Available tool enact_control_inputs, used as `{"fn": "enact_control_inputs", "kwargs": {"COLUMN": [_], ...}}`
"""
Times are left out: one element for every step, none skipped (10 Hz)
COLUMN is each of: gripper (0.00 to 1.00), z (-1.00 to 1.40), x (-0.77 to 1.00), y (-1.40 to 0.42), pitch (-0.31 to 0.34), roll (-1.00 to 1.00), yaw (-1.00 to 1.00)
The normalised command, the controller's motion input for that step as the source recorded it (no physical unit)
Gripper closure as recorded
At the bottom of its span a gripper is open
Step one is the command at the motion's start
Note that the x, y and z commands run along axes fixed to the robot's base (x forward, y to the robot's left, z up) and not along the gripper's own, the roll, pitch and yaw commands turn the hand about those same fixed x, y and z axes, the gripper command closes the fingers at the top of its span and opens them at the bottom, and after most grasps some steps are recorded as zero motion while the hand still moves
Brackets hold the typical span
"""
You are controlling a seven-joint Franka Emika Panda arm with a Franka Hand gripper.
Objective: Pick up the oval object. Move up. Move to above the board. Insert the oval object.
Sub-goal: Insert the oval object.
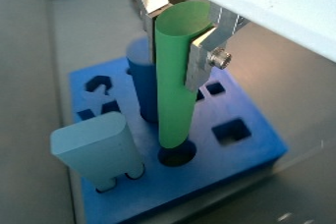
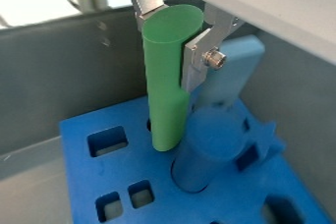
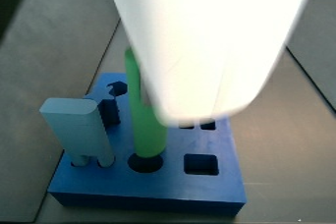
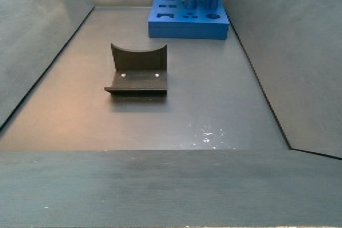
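My gripper point(image 1: 178, 41) is shut on the oval object point(image 1: 174, 81), a slim bright green peg held upright near its top between the silver fingers point(image 1: 205, 59). The same grip shows in both wrist views: gripper point(image 2: 171, 36), oval object point(image 2: 165, 81). The peg's lower end hovers above a round hole of the board point(image 1: 243, 154), a dark blue slab with cut-outs. In a side view the peg point(image 3: 140, 115) is held above that hole of the board point(image 3: 144, 191), and a white blur hides the gripper. The other side view shows the board point(image 4: 177, 27) at the far end.
On the board stand a light blue rectangular block point(image 1: 94, 147) point(image 3: 73, 125) and a thicker dark blue cylinder point(image 2: 210, 149) point(image 1: 140, 66), both close to the peg. The dark fixture point(image 4: 138, 70) stands mid-floor. Grey walls point(image 4: 47, 52) enclose the bin.
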Motion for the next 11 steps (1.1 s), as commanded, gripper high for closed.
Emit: {"fn": "enact_control_inputs", "kwargs": {"gripper": [1.00, 1.00, 1.00, 1.00, 1.00, 1.00, 1.00, 1.00, 1.00, 1.00, 1.00], "z": [-0.54, -0.49, -0.43, -0.42, -0.25, 0.00, 0.00, 0.00, 0.00, 0.00, -0.04], "x": [0.00, 0.00, 0.00, 0.00, 0.00, -0.36, -0.40, -0.29, -0.36, -0.05, 0.03], "y": [0.00, 0.00, 0.00, 0.00, 0.00, -0.16, -0.22, -0.23, -0.14, 0.00, -0.20], "pitch": [-0.016, -0.027, -0.031, -0.031, -0.024, -0.114, -0.130, -0.101, -0.164, -0.006, -0.096], "roll": [0.00, 0.00, 0.00, -0.01, 0.00, 0.00, 0.00, -0.03, 0.01, 0.00, 0.00], "yaw": [-1.00, -1.00, -1.00, -1.00, -1.00, -0.55, -0.49, -0.61, -0.22, 0.00, -0.11]}}
